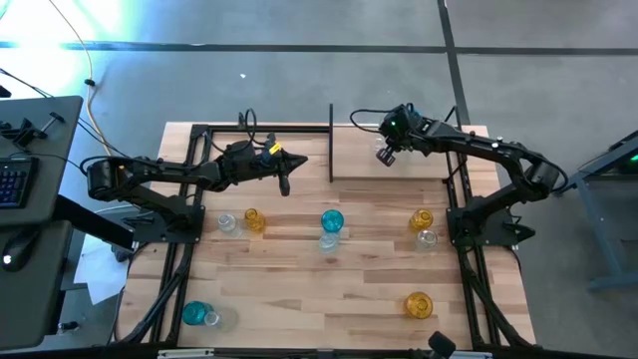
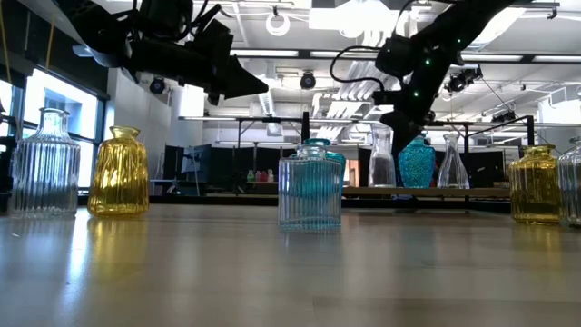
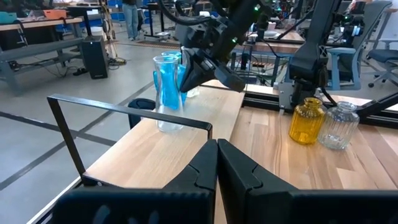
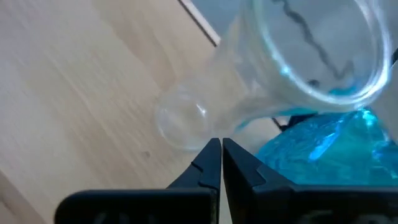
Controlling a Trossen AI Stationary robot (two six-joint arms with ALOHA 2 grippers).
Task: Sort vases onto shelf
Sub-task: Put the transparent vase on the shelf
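Both end effectors shut, empty.
My left end effector [image 1: 286, 185] is nearer the upright amber vase [image 1: 253, 220] at seven o'clock.

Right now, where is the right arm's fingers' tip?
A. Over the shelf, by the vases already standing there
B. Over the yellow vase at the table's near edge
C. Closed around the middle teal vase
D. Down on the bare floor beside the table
A: the high view shows the right gripper over the shelf, and its wrist view shows a clear vase just ahead.
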